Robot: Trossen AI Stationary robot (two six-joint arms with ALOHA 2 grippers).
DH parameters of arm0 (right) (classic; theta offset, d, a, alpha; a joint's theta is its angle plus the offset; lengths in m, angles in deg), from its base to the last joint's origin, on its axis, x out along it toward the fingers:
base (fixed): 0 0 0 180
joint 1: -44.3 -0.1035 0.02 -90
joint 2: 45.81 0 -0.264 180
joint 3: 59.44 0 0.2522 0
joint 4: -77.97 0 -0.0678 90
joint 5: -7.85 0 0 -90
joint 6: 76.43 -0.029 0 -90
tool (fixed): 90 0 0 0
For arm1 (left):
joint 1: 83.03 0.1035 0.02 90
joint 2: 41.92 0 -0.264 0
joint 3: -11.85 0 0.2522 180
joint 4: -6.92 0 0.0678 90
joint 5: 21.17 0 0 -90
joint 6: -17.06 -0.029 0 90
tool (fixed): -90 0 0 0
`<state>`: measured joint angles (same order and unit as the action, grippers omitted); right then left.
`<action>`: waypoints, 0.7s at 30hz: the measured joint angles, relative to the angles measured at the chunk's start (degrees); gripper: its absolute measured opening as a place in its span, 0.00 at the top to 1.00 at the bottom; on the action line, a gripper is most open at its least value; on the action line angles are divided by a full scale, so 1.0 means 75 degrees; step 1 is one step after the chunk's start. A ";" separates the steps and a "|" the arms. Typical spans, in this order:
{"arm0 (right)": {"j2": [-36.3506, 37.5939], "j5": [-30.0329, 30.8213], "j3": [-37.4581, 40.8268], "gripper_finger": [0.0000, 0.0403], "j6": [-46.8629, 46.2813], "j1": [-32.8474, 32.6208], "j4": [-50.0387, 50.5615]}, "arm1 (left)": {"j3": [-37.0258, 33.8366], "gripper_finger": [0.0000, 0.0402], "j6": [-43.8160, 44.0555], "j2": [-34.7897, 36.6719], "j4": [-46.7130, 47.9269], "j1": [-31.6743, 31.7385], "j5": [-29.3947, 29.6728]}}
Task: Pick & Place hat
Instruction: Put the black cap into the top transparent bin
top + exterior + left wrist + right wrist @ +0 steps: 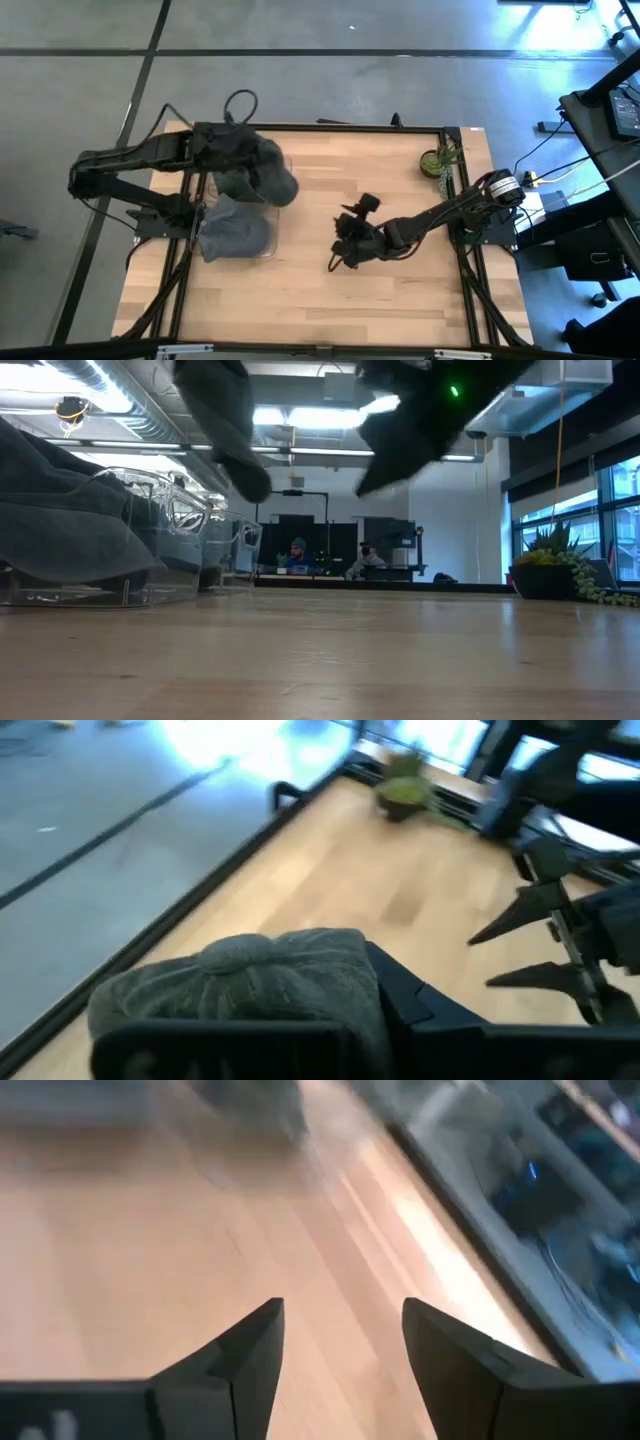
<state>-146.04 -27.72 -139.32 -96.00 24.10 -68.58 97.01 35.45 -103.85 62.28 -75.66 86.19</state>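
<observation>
While the left gripper [272, 178] pinches a dark grey-green hat [250, 982] between shut fingers, the hat hangs clear of the wooden table [330, 290], just above the clear plastic bin [235, 240].

Item: hat, held; crown forward in the left wrist view, body drooping, apparently carried for lowering into the bin.
Item: bin, at the table's left edge; grey fabric already inside [60, 520].
Item: right gripper [340, 1342], empty, fingers partly open over bare wood, well apart from the bin toward the table's middle; seemingly waiting.
Item: potted plant [438, 160], at the far right corner, well apart from the bin.
</observation>
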 joint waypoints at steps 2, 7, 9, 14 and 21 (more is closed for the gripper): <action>-0.0003 0.0040 0.0102 0.49 -0.0840 -0.0010 0.0706 | 0.0003 0.99 0.0344 0.0176 0.0302 -0.0200 0.0617; 0.0003 0.0056 0.0504 0.49 -0.2251 0.0073 0.1587 | -0.0289 0.99 0.0717 0.0207 0.0611 -0.0603 0.1310; 0.0003 0.0057 0.0735 0.49 -0.2508 0.0111 0.1576 | -0.0593 0.99 0.0647 0.0190 0.0614 -0.0646 0.1411; 0.0003 -0.0139 0.0991 0.49 -0.2763 0.0136 0.1532 | -0.1323 0.99 0.0608 0.0190 0.0381 -0.0666 0.1952; 0.0003 -0.0061 0.1004 0.49 -0.2754 0.0137 0.1525 | -0.2374 0.99 0.0625 0.0193 -0.0716 -0.0660 0.2469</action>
<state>-146.01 -28.17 -131.79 -116.66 25.12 -57.14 79.21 40.13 -102.41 56.91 -80.62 104.71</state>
